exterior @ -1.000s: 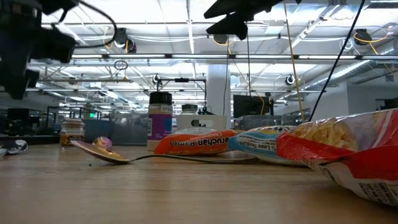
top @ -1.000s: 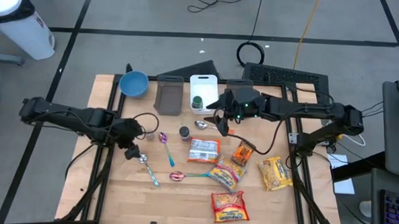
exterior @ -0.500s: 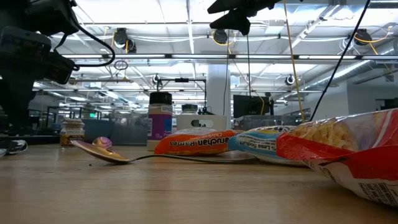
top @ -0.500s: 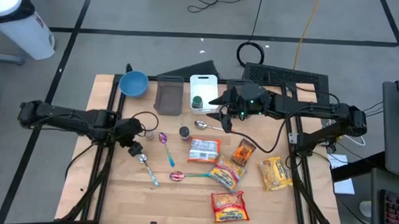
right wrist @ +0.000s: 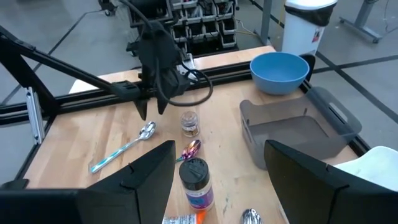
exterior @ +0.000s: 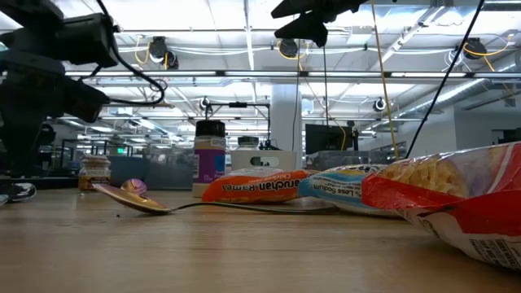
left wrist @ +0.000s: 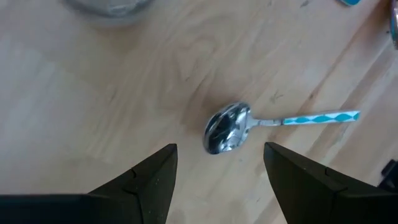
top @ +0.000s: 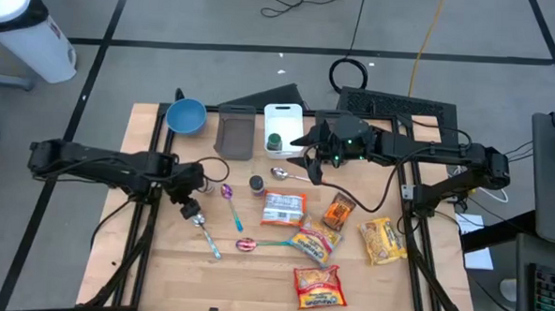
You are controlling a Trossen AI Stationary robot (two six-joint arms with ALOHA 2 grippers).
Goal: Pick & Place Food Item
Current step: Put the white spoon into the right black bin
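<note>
1. We see the left gripper (top: 190, 206) hanging over the wooden surface (top: 160, 263), fingers (left wrist: 155, 180) spread and empty, directly above a blue-handled spoon (left wrist: 249, 123).
2. We see the right gripper (top: 307, 166) raised near the white bin, fingers (right wrist: 149, 180) apart, holding nothing.
3. The ramen packet (top: 283, 208) lies mid-surface, beside a dark-capped jar (top: 256, 185) and other snack bags (top: 317, 285).
</note>
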